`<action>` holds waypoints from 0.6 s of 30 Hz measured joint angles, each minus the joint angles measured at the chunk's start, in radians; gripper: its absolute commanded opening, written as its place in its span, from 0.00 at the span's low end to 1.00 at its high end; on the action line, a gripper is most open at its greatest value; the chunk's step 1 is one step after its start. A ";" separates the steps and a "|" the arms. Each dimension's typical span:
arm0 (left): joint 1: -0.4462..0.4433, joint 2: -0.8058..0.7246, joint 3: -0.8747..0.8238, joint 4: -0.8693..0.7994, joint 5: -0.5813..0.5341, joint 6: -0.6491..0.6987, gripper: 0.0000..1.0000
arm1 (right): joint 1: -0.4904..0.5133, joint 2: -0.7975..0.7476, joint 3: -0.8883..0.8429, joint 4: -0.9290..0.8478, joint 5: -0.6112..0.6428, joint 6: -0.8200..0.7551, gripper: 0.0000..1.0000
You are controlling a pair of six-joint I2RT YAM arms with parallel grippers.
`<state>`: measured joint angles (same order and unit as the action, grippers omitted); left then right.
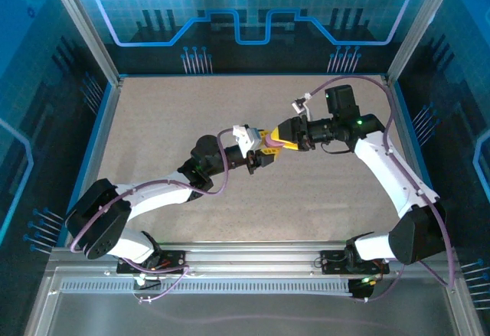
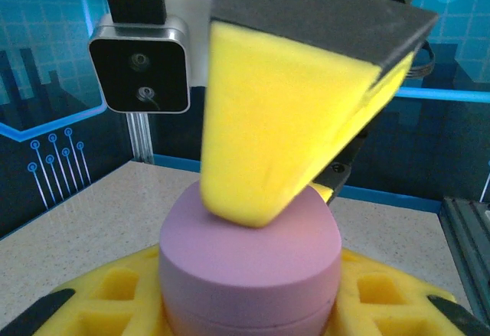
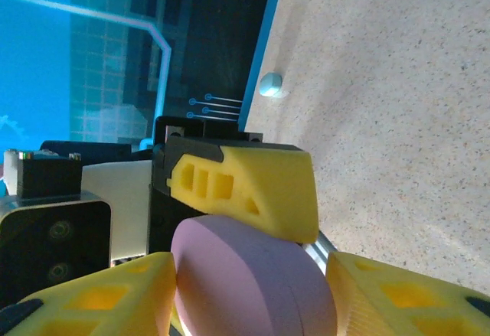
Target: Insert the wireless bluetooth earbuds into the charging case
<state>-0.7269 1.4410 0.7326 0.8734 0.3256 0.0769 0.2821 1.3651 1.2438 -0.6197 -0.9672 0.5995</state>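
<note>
A closed purple charging case [image 1: 271, 146] hangs in mid-air over the middle of the table, between both grippers. My left gripper [image 2: 249, 305] is shut on its rounded rim, one yellow finger on each side. My right gripper [image 3: 253, 298] comes from the opposite side. Its fingers are closing on the case's two flat faces, and one yellow pad [image 2: 283, 122] lies on the upper face [image 2: 253, 236]. In the right wrist view a left finger [image 3: 253, 187] rests on the case's rim [image 3: 253, 275]. One small pale teal earbud [image 3: 269, 84] lies on the table by its blue edge.
The speckled beige table [image 1: 153, 122] has a blue border and metal posts at its corners. An aluminium rail [image 1: 253, 256] runs along the near edge by the arm bases. The left wrist's camera [image 2: 139, 64] sits close above the case.
</note>
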 measured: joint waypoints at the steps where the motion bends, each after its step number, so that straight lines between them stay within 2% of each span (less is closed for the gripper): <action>1: 0.000 -0.001 0.000 0.000 0.000 0.000 0.34 | 0.000 0.000 -0.003 0.005 -0.009 0.003 0.50; 11: 0.000 -0.018 -0.002 -0.005 -0.019 0.000 0.38 | -0.002 0.000 -0.023 0.074 -0.048 0.034 0.42; 18: 0.002 -0.023 -0.002 -0.032 -0.030 0.004 0.42 | -0.010 0.000 -0.043 0.121 -0.055 0.079 0.26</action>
<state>-0.7246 1.4181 0.7303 0.8417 0.2955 0.0807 0.2718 1.3651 1.2007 -0.4984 -1.0222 0.6788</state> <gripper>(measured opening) 0.413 0.334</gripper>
